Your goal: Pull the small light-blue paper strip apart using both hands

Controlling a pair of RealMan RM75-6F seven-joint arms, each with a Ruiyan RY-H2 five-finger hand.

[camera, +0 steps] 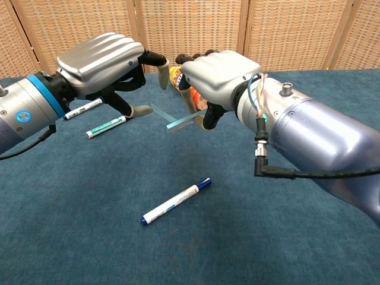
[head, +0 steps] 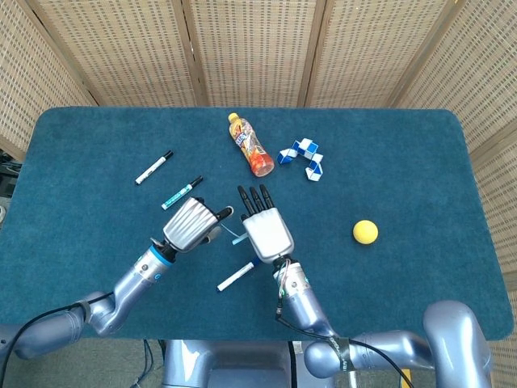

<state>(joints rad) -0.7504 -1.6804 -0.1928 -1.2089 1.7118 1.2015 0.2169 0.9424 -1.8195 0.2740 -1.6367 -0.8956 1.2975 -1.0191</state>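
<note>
The light-blue paper strip [camera: 172, 119] hangs above the table, folded in a V. My right hand [camera: 217, 77] pinches its right end between thumb and fingers. In the head view only a sliver of the strip [head: 237, 237] shows between the two hands. My left hand [camera: 104, 59] is just left of the strip with its fingers apart; its thumb tip lies close to the strip's free left end, not gripping it. From above, the left hand [head: 191, 224] sits beside the right hand [head: 266, 229].
A blue-capped marker [camera: 176, 201] lies on the blue cloth below the hands. Two more markers [head: 181, 192] [head: 153, 166] lie to the left. An orange drink bottle [head: 250, 145], a blue-white snake puzzle [head: 302, 158] and a yellow ball [head: 365, 232] lie further back and right.
</note>
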